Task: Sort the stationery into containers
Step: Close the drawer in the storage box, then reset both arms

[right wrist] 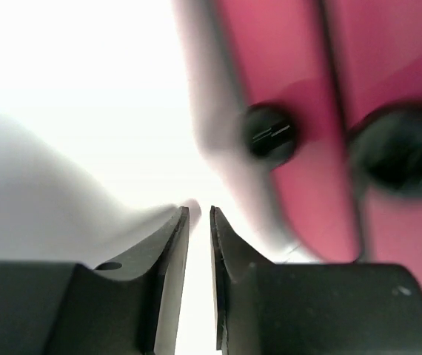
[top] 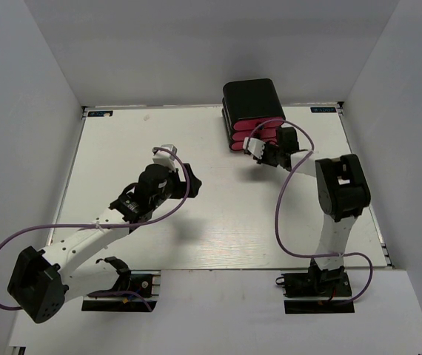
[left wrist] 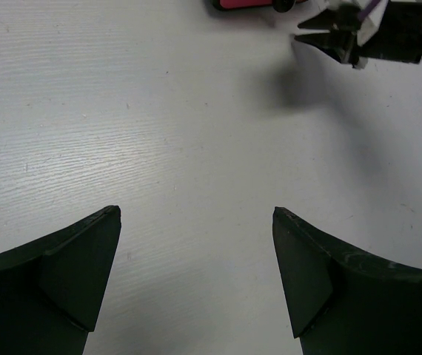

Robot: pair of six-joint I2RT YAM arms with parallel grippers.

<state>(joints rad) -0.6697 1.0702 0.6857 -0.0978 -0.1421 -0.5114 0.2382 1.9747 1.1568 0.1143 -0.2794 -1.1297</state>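
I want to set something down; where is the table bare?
Bare: the far-left stretch of the table between its left edge and the cabinet, and the middle strip between the left arm and right arm. Crowded: in front of the drawers, where the right gripper sits.

My top camera looks steeply down from the near edge over the whole table (top: 211,222). My left wrist view faces the distant drawers (left wrist: 240,3); my right wrist view sits close against them.
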